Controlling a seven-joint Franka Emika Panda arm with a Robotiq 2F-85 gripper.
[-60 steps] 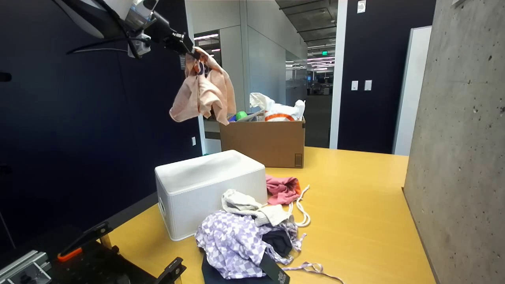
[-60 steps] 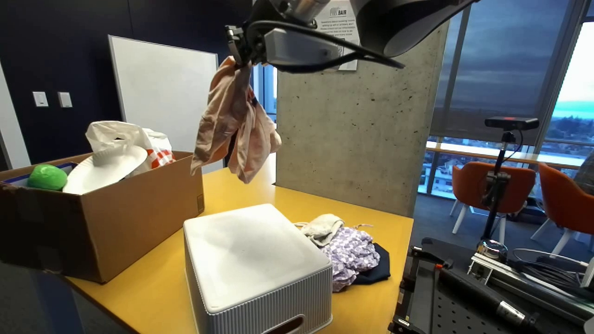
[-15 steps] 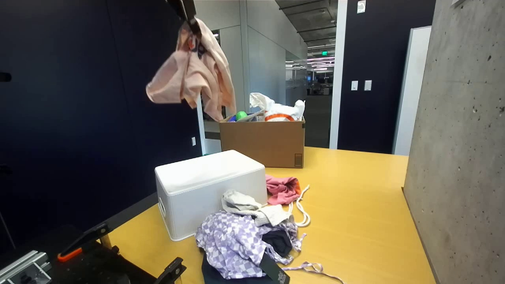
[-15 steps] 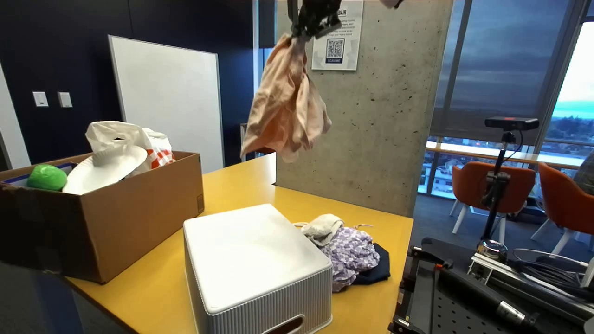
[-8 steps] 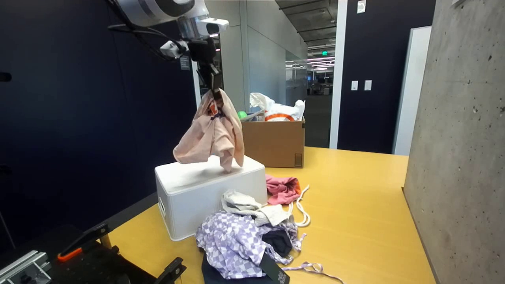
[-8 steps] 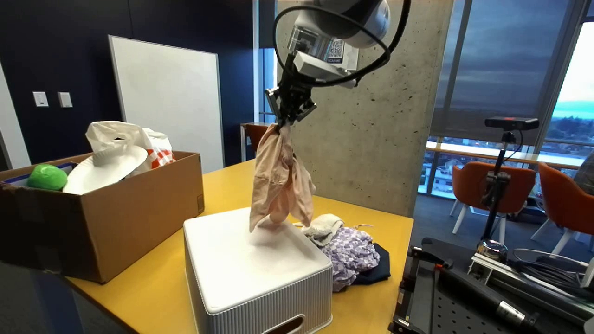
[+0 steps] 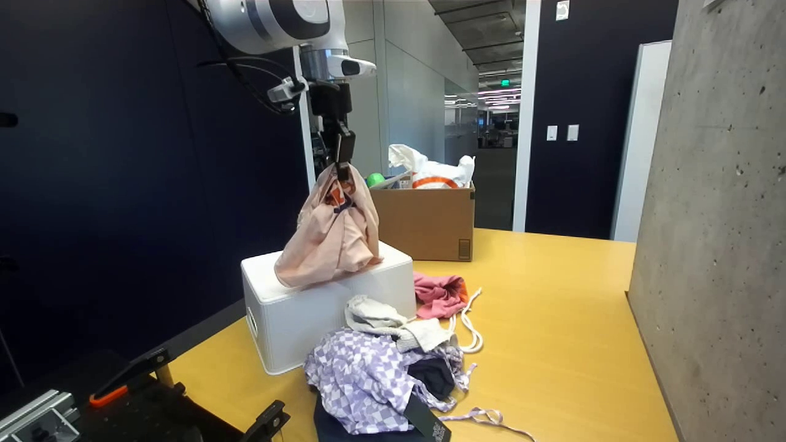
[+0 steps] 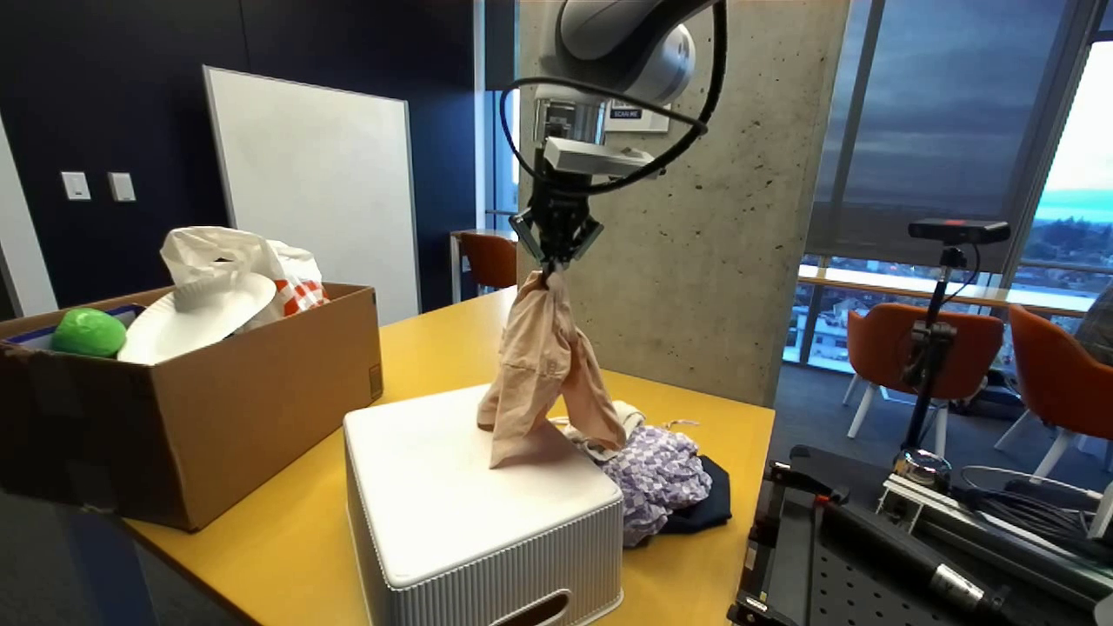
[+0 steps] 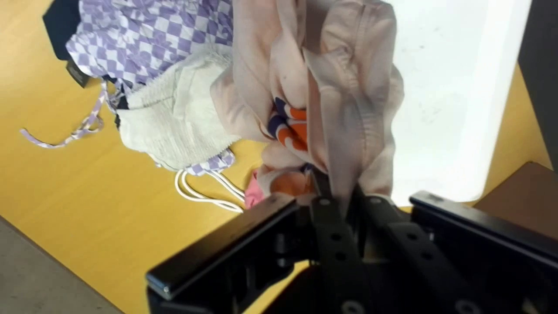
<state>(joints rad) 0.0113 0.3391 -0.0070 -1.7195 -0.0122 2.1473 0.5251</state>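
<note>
My gripper [image 7: 342,170] points down and is shut on a peach cloth [image 7: 334,239] with an orange and navy patch. The cloth hangs from the fingertips, and its lower edge rests on an upturned white box [image 7: 331,325], partly over the side facing the clothes. The wrist view shows the cloth [image 9: 348,100] pinched between the fingers [image 9: 342,194]. Beside the box lies a pile: a purple-white checkered cloth [image 7: 359,380], a cream cloth [image 7: 374,314] and a navy cloth [image 8: 709,504]. A pink cloth [image 7: 439,294] with white cords lies near the box's corner, mostly hidden in the wrist view.
A cardboard box [image 7: 424,224] with a white bag, a paper plate and a green ball stands behind the white box on the yellow table [image 7: 540,344]. A concrete wall [image 7: 706,202] borders the table. A black metal frame [image 8: 869,556] adjoins the table.
The gripper first rose with the cloth, then came down over the white box and turned to point downward. The cloth's lower edge has settled onto the box. The pile has not moved.
</note>
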